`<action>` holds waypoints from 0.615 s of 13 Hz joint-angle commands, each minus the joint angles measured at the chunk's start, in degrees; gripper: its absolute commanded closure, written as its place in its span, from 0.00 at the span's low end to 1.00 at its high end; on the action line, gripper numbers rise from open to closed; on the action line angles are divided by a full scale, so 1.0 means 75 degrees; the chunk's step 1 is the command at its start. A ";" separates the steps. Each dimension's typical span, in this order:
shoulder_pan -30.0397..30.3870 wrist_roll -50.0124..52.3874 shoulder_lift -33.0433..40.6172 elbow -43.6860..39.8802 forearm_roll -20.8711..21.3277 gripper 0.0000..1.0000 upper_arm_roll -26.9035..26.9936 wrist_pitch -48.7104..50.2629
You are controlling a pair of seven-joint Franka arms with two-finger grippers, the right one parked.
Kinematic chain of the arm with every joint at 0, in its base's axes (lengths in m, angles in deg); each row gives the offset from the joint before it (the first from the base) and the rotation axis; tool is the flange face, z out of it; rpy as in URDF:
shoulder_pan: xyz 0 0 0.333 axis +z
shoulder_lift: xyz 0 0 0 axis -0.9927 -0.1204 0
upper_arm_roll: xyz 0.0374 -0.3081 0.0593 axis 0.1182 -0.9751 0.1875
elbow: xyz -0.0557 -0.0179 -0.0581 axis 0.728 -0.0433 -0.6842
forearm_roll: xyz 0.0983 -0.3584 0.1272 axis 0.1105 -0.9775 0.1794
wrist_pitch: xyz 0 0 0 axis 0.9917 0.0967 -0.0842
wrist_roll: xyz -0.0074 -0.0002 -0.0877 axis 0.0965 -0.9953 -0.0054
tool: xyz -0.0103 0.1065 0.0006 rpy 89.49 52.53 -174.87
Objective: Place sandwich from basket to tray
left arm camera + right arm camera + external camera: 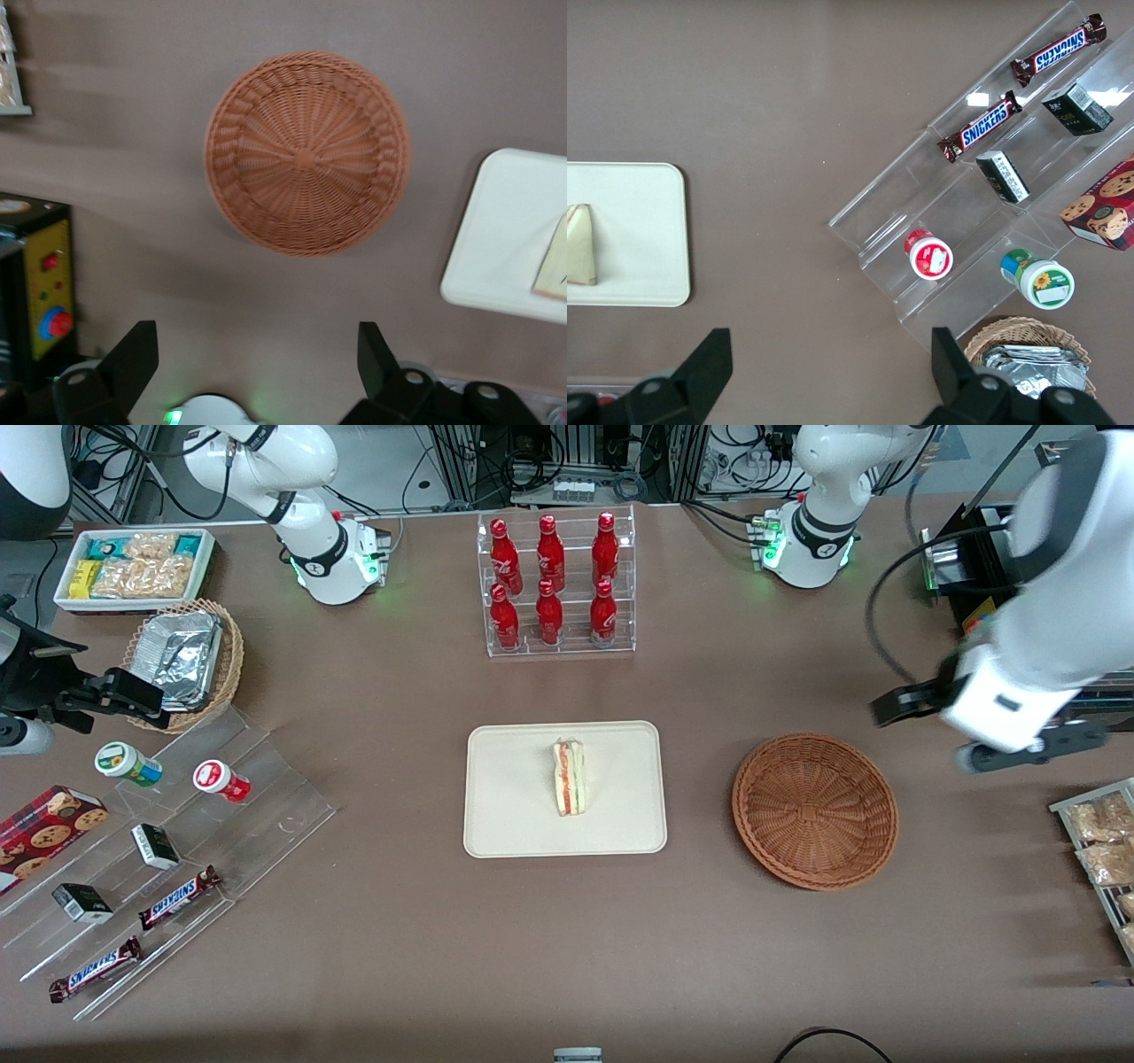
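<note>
Two SNICKERS bars [180, 897] show; the hand [257, 354], fingers apart, hovers behind and to the right of the basket [307, 165].

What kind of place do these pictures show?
Probably a robotics lab set up as a mock snack shop: a rack of red bottles, Snickers bars on clear tiered shelves, cables near the arm bases. The sandwich lies on the tray; the open gripper hangs behind and to the right of the basket.
</note>
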 commanded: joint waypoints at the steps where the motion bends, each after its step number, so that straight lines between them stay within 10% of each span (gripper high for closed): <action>1: -0.0169 -0.1060 0.0930 0.0748 -0.0594 0.01 0.1085 -0.0022; 4: -0.1505 -0.2092 0.1609 0.1332 -0.0760 0.01 0.3104 -0.0080; 8: -0.2081 -0.2432 0.2793 0.2691 -0.0819 0.01 0.3950 -0.0607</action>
